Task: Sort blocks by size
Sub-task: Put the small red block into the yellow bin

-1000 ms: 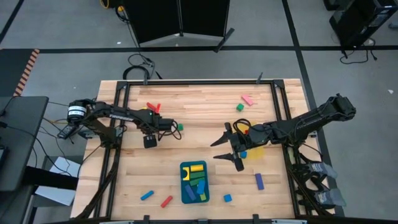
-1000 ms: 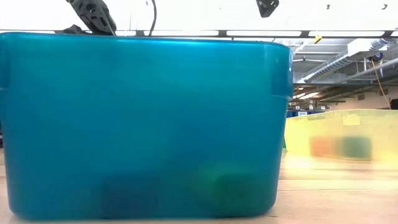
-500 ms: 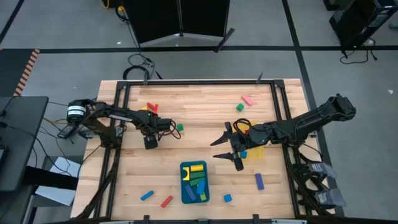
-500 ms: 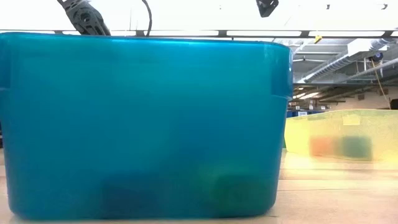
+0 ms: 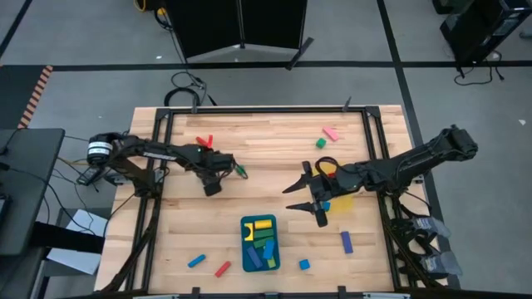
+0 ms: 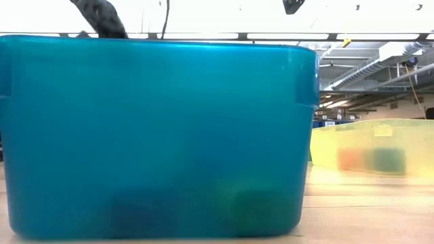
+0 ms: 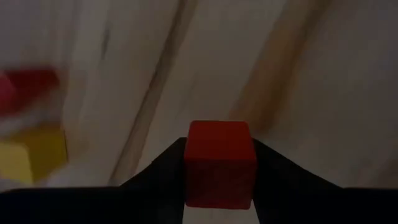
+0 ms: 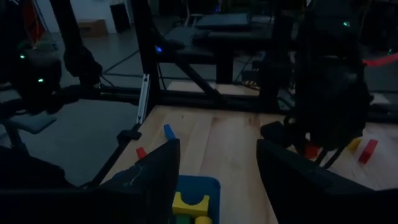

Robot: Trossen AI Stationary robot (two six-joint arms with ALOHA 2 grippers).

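Red block (image 7: 219,163), blue tray (image 5: 245,249)

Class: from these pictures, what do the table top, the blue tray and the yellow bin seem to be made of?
Table top: looks like pale wood, with visible plank lines and grain. Blue tray: probably plastic, smooth and translucent, with dim shapes showing through its wall. Yellow bin: likely thin translucent plastic, since coloured blocks show through it.

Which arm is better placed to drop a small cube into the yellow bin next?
Left: its gripper already clamps a red cube. The right gripper hangs open and empty beside the yellow bin.
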